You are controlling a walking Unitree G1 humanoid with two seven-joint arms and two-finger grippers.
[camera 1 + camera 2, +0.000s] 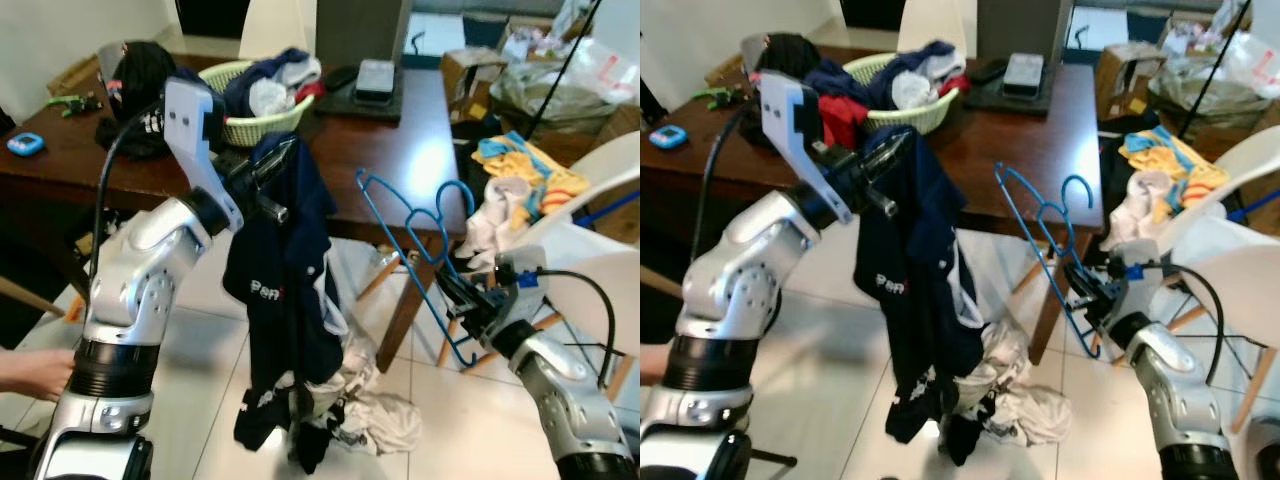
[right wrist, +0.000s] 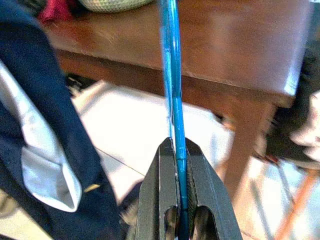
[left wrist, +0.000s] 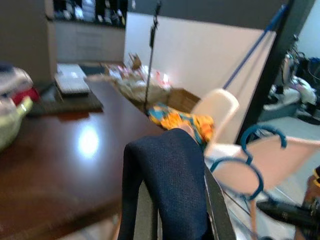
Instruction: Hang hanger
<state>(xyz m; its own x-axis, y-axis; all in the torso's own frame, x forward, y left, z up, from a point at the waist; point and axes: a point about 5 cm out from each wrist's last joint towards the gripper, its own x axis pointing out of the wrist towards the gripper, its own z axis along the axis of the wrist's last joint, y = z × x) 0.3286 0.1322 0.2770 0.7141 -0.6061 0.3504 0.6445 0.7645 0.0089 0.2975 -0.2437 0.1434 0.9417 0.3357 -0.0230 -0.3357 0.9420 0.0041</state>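
Left eye: your left gripper point(image 1: 268, 185) is clenched on a navy shirt point(image 1: 285, 300) that hangs beside the table point(image 1: 400, 160), its hem near the clothes pile point(image 1: 375, 415) on the floor. Your right gripper point(image 1: 462, 298) grips the blue hanger point(image 1: 415, 250), held upright just beside the table edge. A person's hand point(image 1: 35, 370) sits near your left arm.

Right eye: hanger and shirt are apart, with the table leg point(image 1: 1050, 300) between and behind them. If you swing the hanger across, it may knock the leg or table edge and twist in the grip.

Left wrist: navy cloth drapes over the fingers point(image 3: 217, 210). The hold is on a fold only, so a tug from the hanger could pull the shirt free onto the floor.

Right wrist: the fingers point(image 2: 155, 200) pinch one thin rod of the hanger point(image 2: 172, 80). That narrow rod can pivot between the pads, so the hook may turn away as you thread it.

Basket point(image 1: 265, 120): well apart on the table, no risk.
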